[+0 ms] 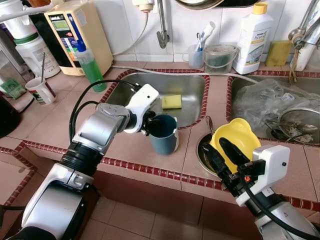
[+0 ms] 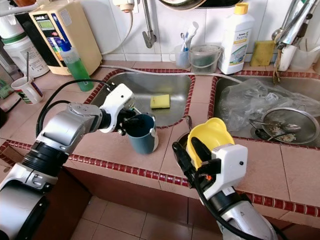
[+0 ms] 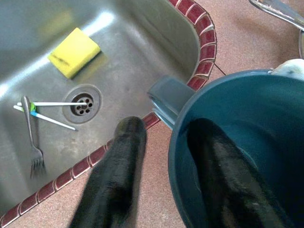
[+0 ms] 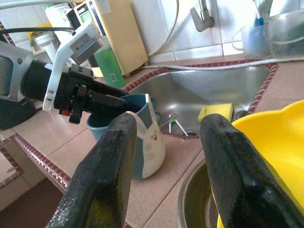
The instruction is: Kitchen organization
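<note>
A tiled surface (image 1: 45, 120) with dark red edging carries two steel sinks. The left sink (image 1: 187, 87) holds a yellow sponge (image 1: 171, 101); the left wrist view also shows a fork (image 3: 32, 142) and two thin sticks by the drain (image 3: 81, 103), all hidden from the head camera by the arm and the sink wall. The right sink (image 1: 240, 85) is cut off at the frame edge and holds crumpled clear plastic (image 1: 265, 100) and a metal strainer (image 1: 297, 125) with scraps too small to make out.

At the back stand a beige appliance (image 1: 82, 32), a white bottle (image 1: 253, 37), a green bottle (image 1: 90, 65), a clear tub (image 1: 219, 59) and a cup of toothbrushes (image 1: 196, 54). A white cup (image 1: 41, 91) stands far left.

The blue mug (image 1: 164, 134) stands on the surface at the front rim of the left sink. The left gripper (image 1: 149, 126) is open around its rim, one finger inside the mug and one outside, by the handle. The mug's white patterned side shows in the right wrist view.

The yellow bowl (image 1: 239, 140) sits tilted in a steel bowl (image 1: 200, 150) between the sinks; most of the steel bowl is hidden. The right gripper (image 1: 223, 152) has its fingers spread apart, released, one against the yellow bowl's near side; whether it presses there cannot be told.
</note>
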Available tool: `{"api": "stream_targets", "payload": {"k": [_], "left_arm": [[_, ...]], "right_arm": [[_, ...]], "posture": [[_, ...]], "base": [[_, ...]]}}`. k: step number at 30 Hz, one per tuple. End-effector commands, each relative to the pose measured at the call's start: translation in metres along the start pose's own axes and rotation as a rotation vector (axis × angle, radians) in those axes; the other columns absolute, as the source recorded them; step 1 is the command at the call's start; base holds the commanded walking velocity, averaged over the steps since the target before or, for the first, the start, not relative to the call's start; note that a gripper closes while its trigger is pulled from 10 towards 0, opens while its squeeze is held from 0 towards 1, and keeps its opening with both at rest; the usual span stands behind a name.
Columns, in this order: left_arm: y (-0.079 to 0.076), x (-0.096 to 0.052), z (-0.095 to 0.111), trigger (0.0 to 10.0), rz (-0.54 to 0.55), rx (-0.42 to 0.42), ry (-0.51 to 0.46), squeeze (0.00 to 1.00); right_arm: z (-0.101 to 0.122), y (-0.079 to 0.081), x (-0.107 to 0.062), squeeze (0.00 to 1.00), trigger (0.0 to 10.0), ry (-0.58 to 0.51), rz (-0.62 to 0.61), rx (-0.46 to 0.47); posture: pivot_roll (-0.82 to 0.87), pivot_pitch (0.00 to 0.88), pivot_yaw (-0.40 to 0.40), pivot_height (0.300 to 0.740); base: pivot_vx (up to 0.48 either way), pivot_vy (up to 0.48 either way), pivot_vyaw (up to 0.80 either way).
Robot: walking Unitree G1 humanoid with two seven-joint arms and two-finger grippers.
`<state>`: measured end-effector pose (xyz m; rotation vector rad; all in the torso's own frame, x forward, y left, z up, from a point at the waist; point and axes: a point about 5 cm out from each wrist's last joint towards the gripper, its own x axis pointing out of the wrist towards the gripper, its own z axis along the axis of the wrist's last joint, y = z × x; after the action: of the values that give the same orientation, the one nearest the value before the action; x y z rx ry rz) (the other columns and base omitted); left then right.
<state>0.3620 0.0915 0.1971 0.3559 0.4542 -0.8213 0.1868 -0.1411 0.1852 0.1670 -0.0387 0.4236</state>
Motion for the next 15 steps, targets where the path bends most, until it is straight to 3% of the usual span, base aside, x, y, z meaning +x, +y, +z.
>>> {"api": "stream_targets", "payload": {"k": [1, 15], "left_arm": [[0.0049, -0.0070, 0.0050, 0.0, 0.017, 0.027, 0.002, 0.00], [0.0043, -0.0082, 0.0033, 0.0, 0.017, 0.037, 0.005, 0.00]], "right_arm": [[0.0030, 0.0032, 0.0005, 0.00, 10.0, -0.018, 0.013, 0.001], [0.0027, 0.0019, 0.0009, 0.00, 10.0, -0.019, 0.014, 0.001]], "posture": [[-0.17, 0.081, 0.189, 0.740], [-0.17, 0.080, 0.184, 0.740]], "base": [[0.000, 0.000, 0.00], [0.000, 0.000, 0.00]]}}
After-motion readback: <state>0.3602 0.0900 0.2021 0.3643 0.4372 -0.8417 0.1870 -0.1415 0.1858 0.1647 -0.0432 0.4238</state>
